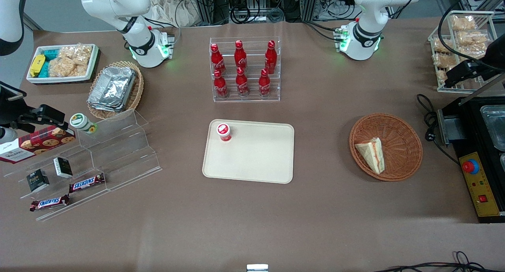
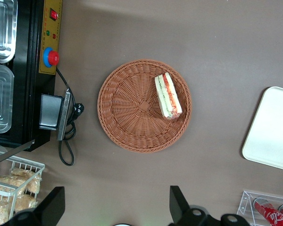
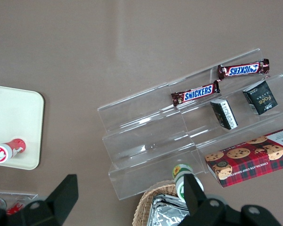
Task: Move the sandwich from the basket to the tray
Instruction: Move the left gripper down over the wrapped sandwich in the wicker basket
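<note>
- Left wrist view: the sandwich (image 2: 168, 95) lies in the wicker basket (image 2: 127, 127) near its rim, toward the tray (image 2: 273, 132).
- The gripper (image 2: 114, 207) hovers high above, fingers spread wide.
- Likely soft, light, crushable; pinch gently across the bread faces.

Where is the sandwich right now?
The sandwich lies in the basket, against the rim nearest the tray, untouched. The open end effector hangs above the table beside the basket.

The sandwich (image 1: 371, 154), a pale bread wedge with red and green filling, lies inside the reddish-brown woven basket (image 1: 398, 126) at the front view's right. The cream tray (image 1: 256, 161) lies flat at centre frame, well apart. The pincer (image 2: 115, 205) hangs above the basket, fingers spread wide.
</note>
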